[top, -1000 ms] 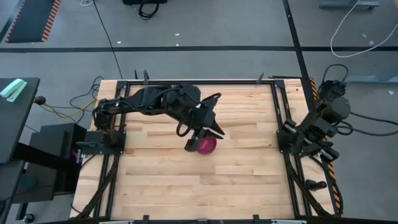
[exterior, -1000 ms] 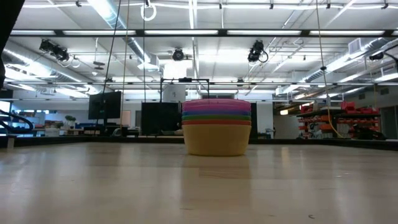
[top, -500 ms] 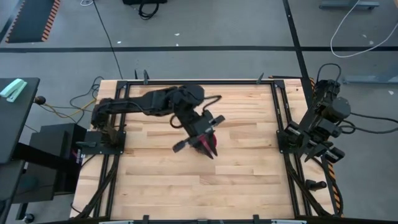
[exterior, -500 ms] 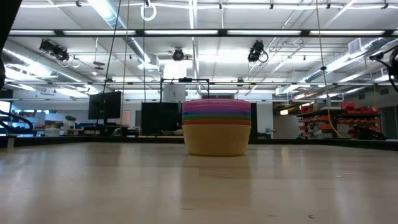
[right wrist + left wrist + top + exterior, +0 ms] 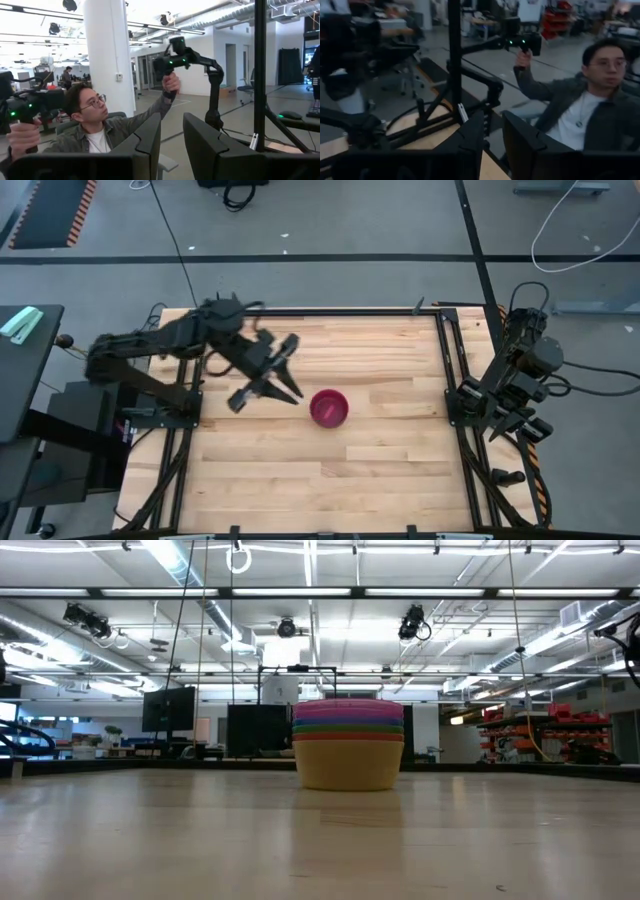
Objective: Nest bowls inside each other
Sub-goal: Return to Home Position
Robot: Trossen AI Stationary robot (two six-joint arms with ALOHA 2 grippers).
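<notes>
The bowls [image 5: 328, 408] stand nested in one stack near the table's middle, with a pink-red one on top. In the low view the stack [image 5: 348, 744] rests on the wood by its yellow bottom bowl, with orange, green, blue and purple rims above it. My left gripper [image 5: 266, 392] hovers open to the left of the stack, apart from it; its wrist view shows the left gripper [image 5: 492, 145] facing the room. My right gripper [image 5: 517, 418] waits open beyond the table's right edge, and the right gripper [image 5: 171, 142] also faces the room.
Bare wooden table top [image 5: 300, 470] lies around the stack, framed by black rails [image 5: 445, 360]. A seated person [image 5: 95, 125] holding control handles shows beyond the table in both wrist views.
My left gripper has drawn back from above the stack toward the table's left edge, turning as it went, and now stands clear of the bowls. The stack has stayed where it was.
</notes>
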